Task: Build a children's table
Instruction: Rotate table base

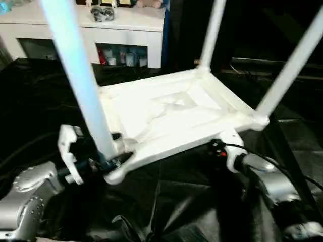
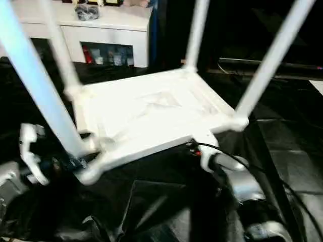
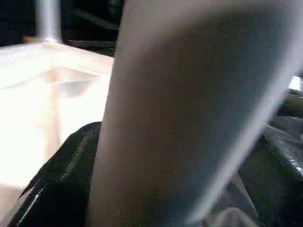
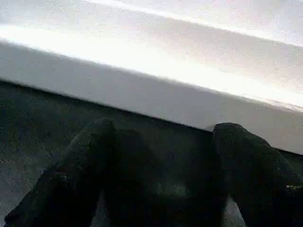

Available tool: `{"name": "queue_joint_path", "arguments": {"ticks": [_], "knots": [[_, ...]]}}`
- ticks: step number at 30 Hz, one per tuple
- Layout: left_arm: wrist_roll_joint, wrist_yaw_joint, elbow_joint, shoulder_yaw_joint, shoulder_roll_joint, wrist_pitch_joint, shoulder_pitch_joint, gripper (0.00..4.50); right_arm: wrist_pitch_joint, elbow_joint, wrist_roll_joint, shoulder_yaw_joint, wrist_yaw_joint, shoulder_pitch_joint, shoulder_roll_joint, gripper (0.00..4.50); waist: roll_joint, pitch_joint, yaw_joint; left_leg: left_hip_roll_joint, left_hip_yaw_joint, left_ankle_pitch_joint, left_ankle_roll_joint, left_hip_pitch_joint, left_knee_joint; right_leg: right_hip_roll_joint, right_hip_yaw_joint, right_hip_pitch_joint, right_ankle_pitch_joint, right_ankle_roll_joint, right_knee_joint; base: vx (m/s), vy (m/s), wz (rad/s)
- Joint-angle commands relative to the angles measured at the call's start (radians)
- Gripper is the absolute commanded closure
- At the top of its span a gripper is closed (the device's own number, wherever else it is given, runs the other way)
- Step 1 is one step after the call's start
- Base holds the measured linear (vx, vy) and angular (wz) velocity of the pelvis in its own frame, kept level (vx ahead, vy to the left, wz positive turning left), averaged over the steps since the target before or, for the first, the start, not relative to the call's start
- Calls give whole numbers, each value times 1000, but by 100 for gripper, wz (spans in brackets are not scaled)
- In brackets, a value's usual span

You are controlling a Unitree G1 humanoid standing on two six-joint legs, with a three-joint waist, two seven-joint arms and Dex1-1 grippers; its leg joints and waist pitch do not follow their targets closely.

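The children's table lies upside down on the black cover, its white ribbed underside facing up and its legs pointing upward. The near-left leg stands in its corner socket. My left gripper is at that leg's base, open, with the leg between its fingers. The far leg and the right leg rise from their corners, and a far-left leg stands behind. My right gripper is open with nothing between its fingers, just in front of the top's near edge, near the right corner.
A black cover wraps the big table under everything. A white cabinet with small items on and inside it stands at the back left. A black cable runs along my right forearm.
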Motion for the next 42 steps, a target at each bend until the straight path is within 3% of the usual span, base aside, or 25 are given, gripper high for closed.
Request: {"name": "queue_joint_path", "arguments": {"ticks": [1,8,10,14,15,17,23,25,26,27,28,30,33,36,37,39,40,42], "knots": [[-27,-21,-55,-41,5,42,3,9,-35,11,-7,26,4,-39,22,78,3,-50,0,54,-24,-346,-32,15,-88,-84,57,25,-391,-173,-85,0,0,0],[-102,-14,-145,-95,-17,143,-16,9,-82,100,-32,74,32,-99,95,78,1,-52,-11,53,-22,-307,-28,10,-85,-81,57,30,-335,-196,-77,0,0,0],[-121,-16,-170,-131,-40,182,-33,9,-112,151,-48,97,51,-128,132,78,-9,-53,-18,52,-19,-297,-25,8,-83,-81,57,32,-318,-204,-73,0,0,0],[-130,-16,-184,-169,-72,208,-51,9,-136,198,-60,116,64,-156,165,78,-6,-54,-19,53,-20,-267,-23,5,-81,-82,58,35,-299,-200,-73,0,0,0],[-127,-18,-181,-184,-86,209,-60,9,-139,212,-62,120,68,-165,176,78,-14,-54,-23,52,-21,-270,-24,3,-83,-81,56,39,-302,-198,-73,0,0,0],[-124,-20,-178,-193,-95,208,-66,9,-141,221,-63,123,70,-171,182,78,-11,-55,-23,53,-22,-276,-28,4,-82,-82,56,38,-311,-192,-72,0,0,0],[-50,-7,-88,-296,-220,183,-185,9,-186,274,-52,137,160,-189,231,78,-15,-52,-22,56,-22,-342,-50,20,-84,-79,56,27,-316,-193,-81,0,0,0],[-42,-8,-92,-313,-238,195,-203,9,-201,282,-68,140,160,-189,235,78,-21,-56,-24,56,-27,-331,-51,8,-86,-84,55,42,-300,-193,-76,0,0,0],[-40,-6,-94,-314,-241,193,-205,9,-205,284,-74,138,148,-190,234,78,-27,-56,-29,55,-30,-310,-48,-3,-88,-85,53,50,-293,-187,-72,0,0,0],[-41,-4,-96,-312,-242,193,-205,9,-206,286,-76,134,137,-189,232,78,-6,-57,-26,52,-33,-308,-50,-2,-86,-86,51,48,-311,-181,-72,-13,2,-18],[-42,-3,-98,-310,-241,192,-204,9,-208,286,-78,132,131,-188,228,78,-16,-57,-32,52,-30,-315,-49,-1,-85,-84,51,45,-319,-178,-79,0,0,0],[-44,-9,-115,-291,-219,195,-186,9,-218,283,-77,115,120,-181,205,78,-16,-58,-29,51,-26,-313,-39,9,-79,-82,54,37,-310,-193,-80,0,0,0],[-48,-24,-137,-259,-186,208,-154,9,-229,272,-74,91,127,-168,164,78,-20,-59,-27,54,-24,-299,-30,9,-78,-80,53,38,-285,-209,-77,0,0,0],[-50,-45,-158,-224,-149,210,-113,9,-233,257,-69,57,128,-154,116,78,-17,-62,-24,55,-23,-264,-21,11,-76,-76,53,40,-227,-220,-71,0,0,0],[-53,-51,-166,-215,-138,210,-100,9,-234,258,-69,45,123,-152,101,78,-21,-64,-23,54,-21,-221,-6,7,-74,-76,53,43,-173,-236,-64,0,0,0],[-62,-60,-184,-195,-112,212,-70,9,-230,262,-67,18,113,-150,67,78,-18,-65,-20,54,-18,-195,2,10,-72,-74,53,42,-128,-251,-61,0,0,0],[-69,-64,-195,-187,-100,217,-55,9,-225,272,-70,7,99,-152,49,78,-23,-64,-19,54,-16,-194,7,11,-71,-74,53,41,-119,-259,-59,0,0,0],[-76,-72,-208,-179,-78,226,-32,9,-223,290,-75,-7,79,-157,24,78,-21,-61,-14,54,-14,-210,4,16,-72,-72,53,36,-151,-255,-64,0,0,0]]}}
